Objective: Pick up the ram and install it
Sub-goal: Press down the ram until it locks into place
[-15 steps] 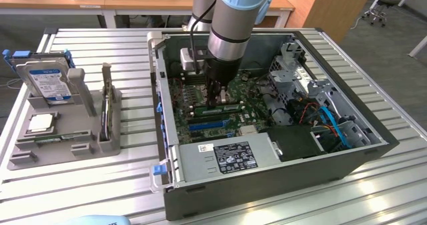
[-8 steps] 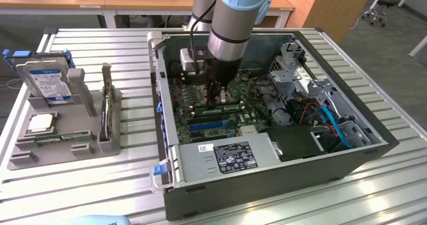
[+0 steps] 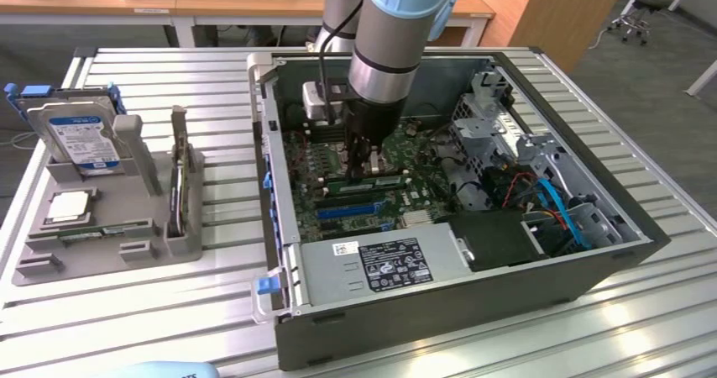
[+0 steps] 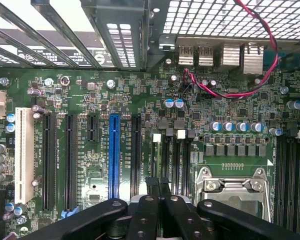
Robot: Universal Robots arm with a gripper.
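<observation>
My gripper (image 3: 358, 173) reaches down into the open computer case (image 3: 583, 265), over the green motherboard (image 3: 417, 200). Its black fingers (image 4: 151, 186) are pressed together, so it is shut. In the exterior view the ram (image 3: 384, 180), a narrow green stick, stands on edge in the memory slots (image 4: 174, 162), right at the fingertips. Whether the fingers pinch it or only rest on its top edge, I cannot tell. In the wrist view the fingertips line up with the slot beside the white clip (image 4: 156, 137). The silver processor socket (image 4: 233, 186) lies just beside the slots.
A grey parts holder (image 3: 168, 239) stands at the exterior view's left of the case. It holds a blue-labelled hard drive (image 3: 81, 139), a square silver processor (image 3: 70, 206) and another green stick (image 3: 107, 231). The power supply (image 3: 387, 265), drive cage (image 3: 493, 122) and cables (image 3: 560, 210) crowd the case.
</observation>
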